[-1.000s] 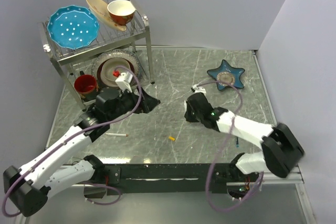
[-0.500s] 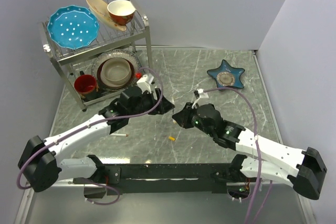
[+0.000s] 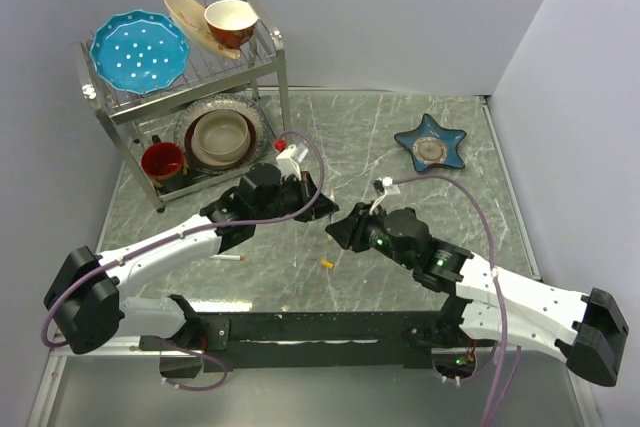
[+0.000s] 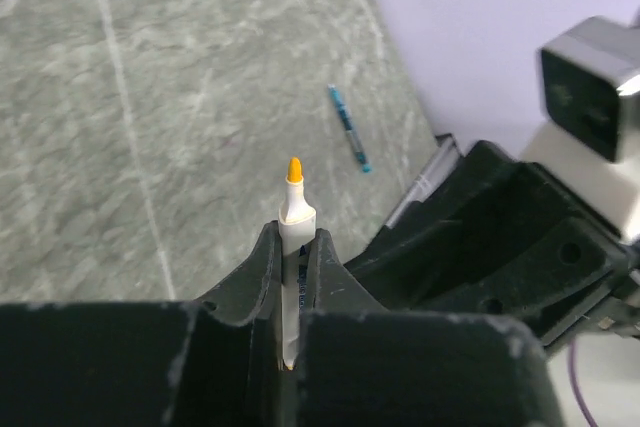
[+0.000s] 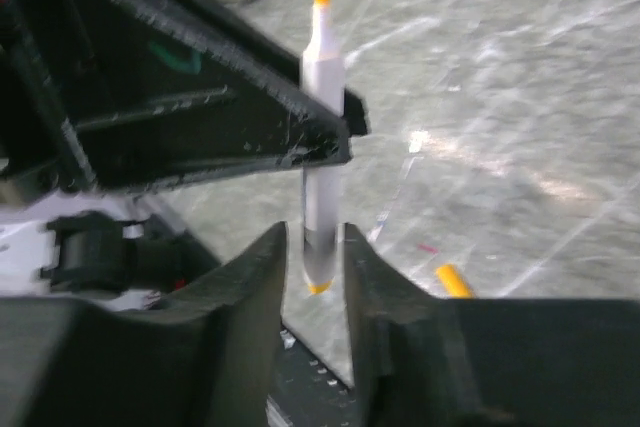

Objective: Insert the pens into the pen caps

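Over the middle of the table my left gripper and right gripper meet tip to tip. The left gripper is shut on a white-barrelled pen whose orange tip points away from it. In the right wrist view the same pen hangs with its lower end between the fingers of my right gripper, which stand apart from the barrel with a gap on each side. An orange pen cap lies on the table just below the grippers. It shows again as the orange cap in the right wrist view.
Another white pen lies on the table under the left arm. A dark blue pen lies on the marble further off. A dish rack with plates and bowls stands at the back left, and a blue star-shaped dish at the back right.
Both arms swung in toward the middle and met. The left gripper closed on the pen, and the right gripper's fingers loosened from it.
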`<act>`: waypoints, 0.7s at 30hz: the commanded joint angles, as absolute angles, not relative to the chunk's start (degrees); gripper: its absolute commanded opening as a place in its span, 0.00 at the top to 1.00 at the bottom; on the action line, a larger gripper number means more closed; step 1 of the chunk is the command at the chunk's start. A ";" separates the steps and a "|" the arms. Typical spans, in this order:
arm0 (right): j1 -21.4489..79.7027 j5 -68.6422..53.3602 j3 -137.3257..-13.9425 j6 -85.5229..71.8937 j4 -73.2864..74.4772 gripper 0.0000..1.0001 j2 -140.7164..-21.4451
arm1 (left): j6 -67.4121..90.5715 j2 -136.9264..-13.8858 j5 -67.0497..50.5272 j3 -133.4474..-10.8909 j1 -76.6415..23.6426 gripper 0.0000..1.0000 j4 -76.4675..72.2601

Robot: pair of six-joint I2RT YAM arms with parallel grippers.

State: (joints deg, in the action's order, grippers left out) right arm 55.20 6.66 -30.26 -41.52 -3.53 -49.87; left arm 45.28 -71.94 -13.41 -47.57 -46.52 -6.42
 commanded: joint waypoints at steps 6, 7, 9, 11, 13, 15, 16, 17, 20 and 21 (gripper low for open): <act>55.55 0.18 -24.61 -42.98 -11.24 0.54 -39.91 | 45.61 -67.33 -25.48 -46.41 -46.41 0.99 -17.13; 55.55 -1.13 -24.44 -42.98 -11.51 0.54 -39.38 | 45.79 -66.98 -25.84 -46.23 -46.41 0.99 -17.40; 55.55 -1.76 -24.35 -42.98 -11.78 0.54 -38.32 | 46.23 -66.80 -27.41 -45.88 -46.41 0.99 -18.01; 55.46 -1.93 -24.52 -42.89 -11.78 0.54 -38.06 | 47.02 -66.71 -28.65 -45.35 -46.41 0.99 -19.24; 55.55 -2.20 -24.78 -42.72 -11.95 0.54 -38.14 | 47.63 -66.62 -30.32 -44.65 -46.41 0.99 -20.82; 55.55 -2.55 -24.79 -42.89 -12.56 0.55 -38.50 | 48.43 -66.62 -30.93 -44.30 -46.41 0.99 -21.35; 55.55 -2.64 -24.61 -42.98 -12.74 0.55 -38.58 | 48.43 -66.62 -31.29 -44.21 -46.41 0.99 -21.44; 55.55 -2.64 -24.52 -43.07 -13.01 0.56 -38.58 | 48.51 -66.53 -31.55 -44.12 -46.41 0.99 -21.36; 55.55 -2.55 -24.17 -43.07 -13.53 0.69 -38.50 | 48.08 -66.18 -31.47 -43.86 -46.41 0.99 -20.83; 55.55 -2.37 -24.08 -43.24 -13.54 0.81 -38.41 | 47.82 -65.92 -31.29 -43.86 -46.32 0.99 -20.57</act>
